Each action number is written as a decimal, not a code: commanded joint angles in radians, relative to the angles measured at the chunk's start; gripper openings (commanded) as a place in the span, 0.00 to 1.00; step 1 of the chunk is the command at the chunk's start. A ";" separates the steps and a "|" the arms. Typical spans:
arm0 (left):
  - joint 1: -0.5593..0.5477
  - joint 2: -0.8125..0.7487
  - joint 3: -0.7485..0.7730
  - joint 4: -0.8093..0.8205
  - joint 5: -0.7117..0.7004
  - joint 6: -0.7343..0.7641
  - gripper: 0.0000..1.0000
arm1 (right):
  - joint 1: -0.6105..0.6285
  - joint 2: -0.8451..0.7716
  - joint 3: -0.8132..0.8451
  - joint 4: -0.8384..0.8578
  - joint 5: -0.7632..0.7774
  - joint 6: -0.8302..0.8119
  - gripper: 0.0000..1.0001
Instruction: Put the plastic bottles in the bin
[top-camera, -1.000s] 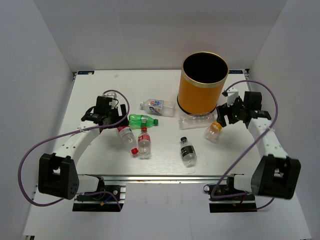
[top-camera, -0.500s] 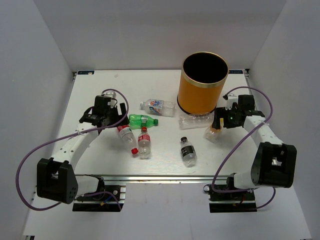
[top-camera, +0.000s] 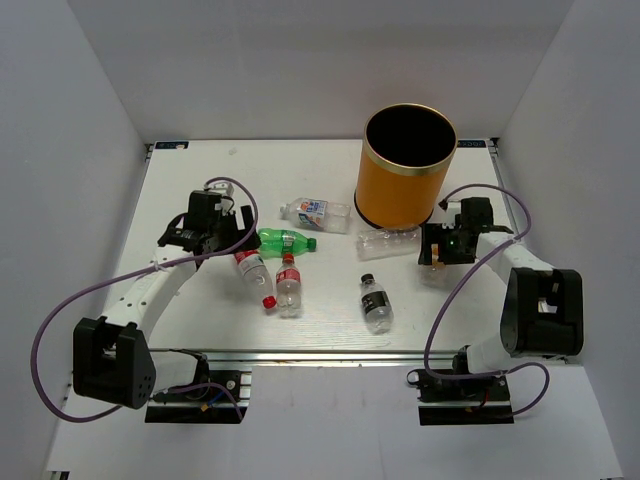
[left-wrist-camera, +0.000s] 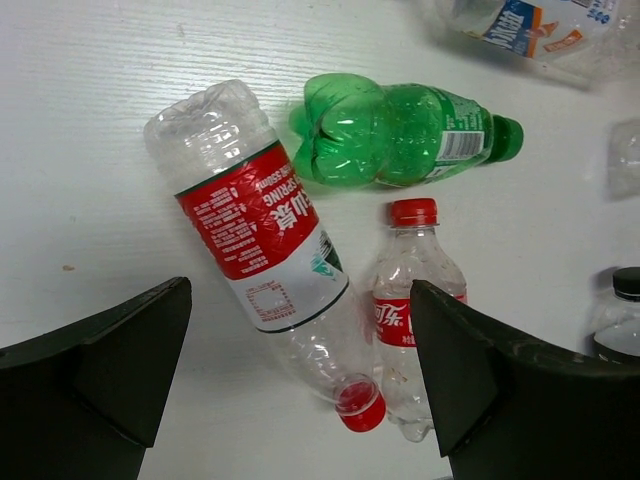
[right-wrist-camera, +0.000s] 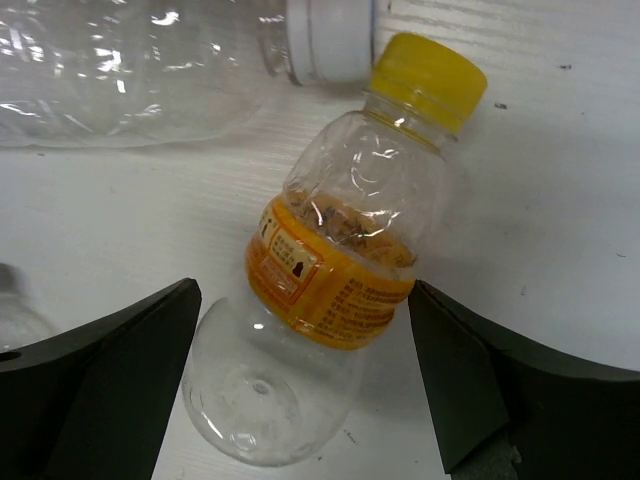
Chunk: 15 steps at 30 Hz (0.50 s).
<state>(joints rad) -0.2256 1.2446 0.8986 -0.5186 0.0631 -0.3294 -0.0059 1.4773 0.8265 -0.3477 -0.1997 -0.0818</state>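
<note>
Seven plastic bottles (top-camera: 285, 240) lie loose on the white surface (top-camera: 200, 170), none in the bin (top-camera: 400, 195) yet. Nearest, the black-capped bottle (top-camera: 377, 303) lies alone. Next, the left pincer (left-wrist-camera: 300, 300) hangs spread wide, gripping nothing, over the red-labelled bottle (left-wrist-camera: 262, 225), placed for a grab, I judge. The right pincer (right-wrist-camera: 305, 290) gapes likewise around the yellow-capped bottle (right-wrist-camera: 340, 265) (fingers (right-wrist-camera: 90, 380) either side of its waist). Farthest, the bin stands upright just beyond it, mouth open.

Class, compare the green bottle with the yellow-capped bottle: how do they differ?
The green bottle is green plastic with a green cap; the yellow-capped bottle is clear with an orange label. The yellow-capped bottle lies within the open right gripper; the green bottle lies beyond the left gripper. Both lie on their sides, capped.
</note>
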 joint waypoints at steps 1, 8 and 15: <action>-0.004 -0.036 0.025 0.046 0.079 0.024 1.00 | 0.003 0.014 -0.006 0.000 0.068 -0.015 0.90; -0.014 -0.114 -0.023 0.182 0.383 0.075 1.00 | 0.003 0.020 -0.004 -0.063 0.103 -0.064 0.75; -0.070 -0.117 -0.064 0.299 0.599 0.056 1.00 | 0.001 -0.094 -0.012 -0.138 0.050 -0.160 0.14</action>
<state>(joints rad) -0.2573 1.1343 0.8467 -0.2890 0.5217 -0.2714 -0.0051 1.4494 0.8024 -0.4191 -0.1223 -0.1757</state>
